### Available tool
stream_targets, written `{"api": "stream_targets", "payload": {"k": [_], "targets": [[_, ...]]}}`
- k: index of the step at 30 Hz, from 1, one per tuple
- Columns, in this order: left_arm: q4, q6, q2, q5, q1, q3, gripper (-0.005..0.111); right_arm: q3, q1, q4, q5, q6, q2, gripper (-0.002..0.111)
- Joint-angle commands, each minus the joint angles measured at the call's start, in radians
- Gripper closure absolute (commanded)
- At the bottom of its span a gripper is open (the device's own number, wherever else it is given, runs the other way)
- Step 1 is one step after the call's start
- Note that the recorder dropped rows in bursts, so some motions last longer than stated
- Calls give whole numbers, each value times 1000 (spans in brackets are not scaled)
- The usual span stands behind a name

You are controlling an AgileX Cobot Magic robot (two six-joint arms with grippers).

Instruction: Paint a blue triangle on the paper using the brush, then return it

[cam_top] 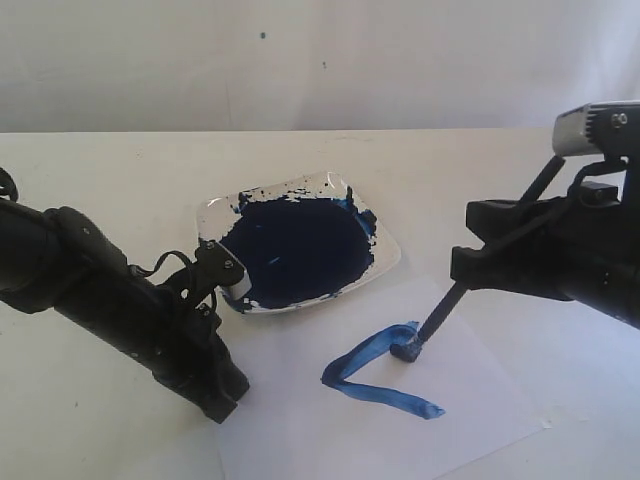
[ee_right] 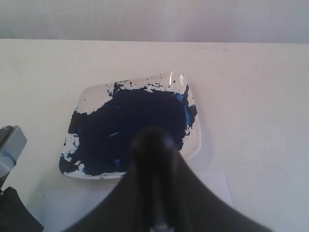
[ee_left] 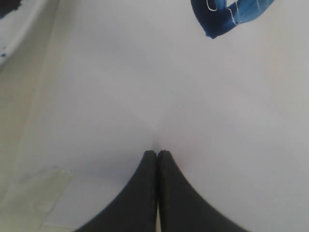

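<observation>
The paper [cam_top: 480, 400] lies flat on the table in front of the dish. On it the blue triangle [cam_top: 372, 385] shows as two thick strokes that meet at a left corner and stand open on the right; that corner appears in the left wrist view [ee_left: 227, 17]. My right gripper [cam_top: 470, 270] [ee_right: 153, 140] is shut on the brush [cam_top: 438, 315], which slants down with its tip on the upper stroke's right end. My left gripper [cam_top: 222, 405] [ee_left: 157, 153] is shut and empty, its tips down on the paper [ee_left: 193, 96] near its left edge.
A square white dish [cam_top: 388, 262] [ee_right: 195, 140] holding a dark navy paint pool [cam_top: 295, 250] sits just behind the paper, between the two arms. Its rim [ee_left: 14, 34] lies close to the left gripper. A translucent patch like tape [ee_left: 43, 193] lies at the paper's edge.
</observation>
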Motion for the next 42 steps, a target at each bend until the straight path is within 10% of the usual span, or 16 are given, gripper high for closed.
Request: {"api": "stream_targets", "payload": {"k": [1, 26, 42], "targets": [[-8, -1, 7, 28, -6, 4, 107, 0, -8, 1, 38, -11, -32, 108], [-8, -1, 7, 28, -6, 4, 107, -24, -8, -34, 218, -36, -216, 108], [-8, -1, 7, 28, -6, 4, 107, -301, -8, -403, 565, 205, -44, 108]]}}
